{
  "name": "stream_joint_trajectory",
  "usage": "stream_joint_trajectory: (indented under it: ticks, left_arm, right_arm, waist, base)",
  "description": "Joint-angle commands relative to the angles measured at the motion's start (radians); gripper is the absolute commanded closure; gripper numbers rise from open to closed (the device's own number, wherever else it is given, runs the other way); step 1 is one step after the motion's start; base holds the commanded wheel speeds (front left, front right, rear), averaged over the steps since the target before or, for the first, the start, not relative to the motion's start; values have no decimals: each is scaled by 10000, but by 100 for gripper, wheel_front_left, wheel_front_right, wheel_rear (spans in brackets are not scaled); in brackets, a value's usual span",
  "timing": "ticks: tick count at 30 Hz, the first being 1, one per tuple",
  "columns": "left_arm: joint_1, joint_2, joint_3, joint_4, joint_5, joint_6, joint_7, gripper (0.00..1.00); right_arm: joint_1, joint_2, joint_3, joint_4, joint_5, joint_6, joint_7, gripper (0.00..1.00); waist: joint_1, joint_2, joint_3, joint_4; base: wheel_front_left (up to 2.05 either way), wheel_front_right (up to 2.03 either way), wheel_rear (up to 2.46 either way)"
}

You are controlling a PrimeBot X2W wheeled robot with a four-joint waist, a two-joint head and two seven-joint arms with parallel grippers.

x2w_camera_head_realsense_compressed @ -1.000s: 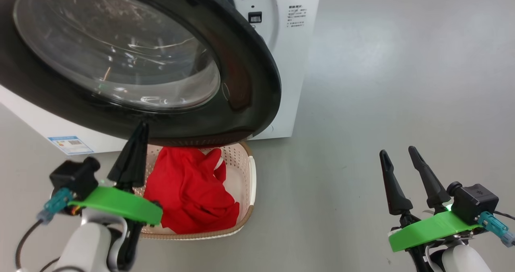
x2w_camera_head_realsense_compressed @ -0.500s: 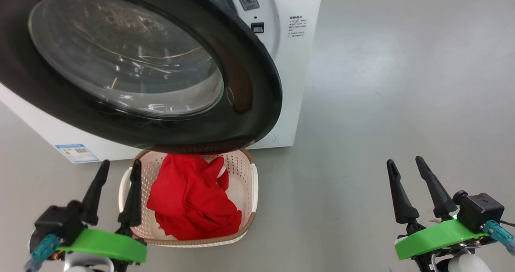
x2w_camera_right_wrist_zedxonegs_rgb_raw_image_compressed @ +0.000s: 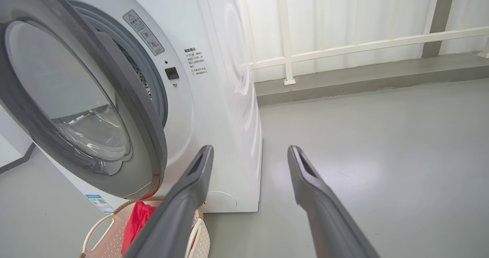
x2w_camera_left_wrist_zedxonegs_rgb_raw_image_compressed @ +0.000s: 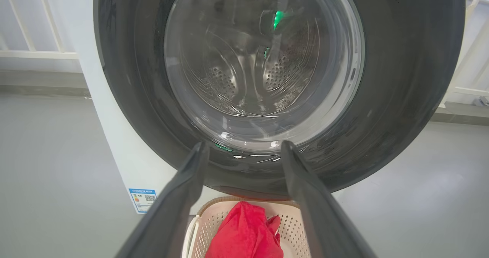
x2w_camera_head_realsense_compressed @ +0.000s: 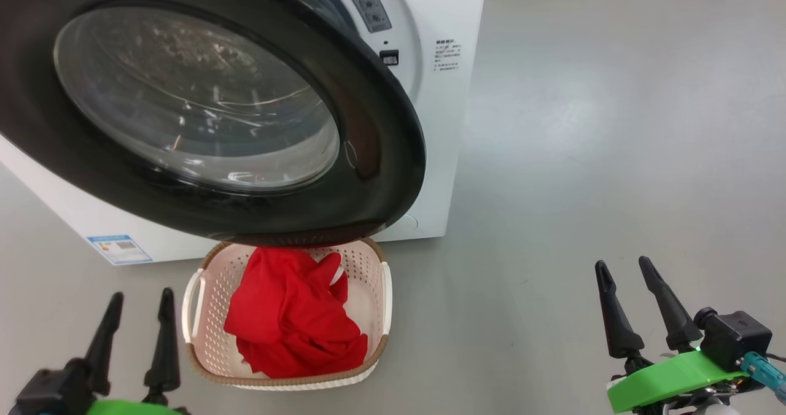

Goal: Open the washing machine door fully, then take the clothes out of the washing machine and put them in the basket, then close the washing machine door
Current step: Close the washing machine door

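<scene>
While the large round, black-rimmed, glass-windowed washing machine door hangs ajar above it, the small cream-white perforated plastic basket stands on the grey floor at the foot of the big white boxy washing machine, with bright red soft fabric clothes heaped inside. Both tools are released, fingers spread: the left tool hovers just left of the basket, the right tool well apart to its right
</scene>
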Motion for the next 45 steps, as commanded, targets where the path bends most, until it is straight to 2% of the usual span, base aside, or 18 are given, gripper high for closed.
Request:
stream_joint_trajectory:
  ticks: [1, 10, 27, 28, 29, 30, 45]
  left_arm:
    - [13, 109, 472, -327, 95, -54, -49, 0]
    - [859, -254, 1130, -681, 422, -54, -49, 0]
    - [916, -427, 1039, -823, 638, -54, -49, 0]
    - [910, -436, 1002, -824, 645, -54, -49, 0]
    - [898, -445, 960, -831, 650, -54, -49, 0]
    - [864, -466, 861, -845, 661, -54, -49, 0]
    - [507, -586, 347, -859, 619, -54, -49, 0]
  right_arm:
    - [53, -143, 129, -258, -23, 65, -65, 0]
    - [334, -132, -1, -268, -37, 65, -65, 0]
    - [406, -111, -37, -273, -62, 65, -65, 0]
    - [397, -108, -25, -280, -50, 65, -65, 33]
    - [379, -105, -5, -293, -33, 65, -65, 56]
    - [314, -110, 91, -303, 8, 65, -65, 100]
    - [-1190, -166, 965, -77, 203, 65, -65, 100]
  waist:
    - [0, -1, -51, -36]
    - [0, -1, -241, -52]
    - [0, -1, -331, 120]
    - [0, -1, -335, 157]
    - [0, -1, -328, 201]
    - [0, -1, -297, 304]
    - [0, -1, 4, 1312]
  base:
    - [0, 0, 0]
    - [0, 0, 0]
    - [0, 0, 0]
    - [0, 0, 0]
    - [0, 0, 0]
    - [0, 0, 0]
    - [0, 0, 0]
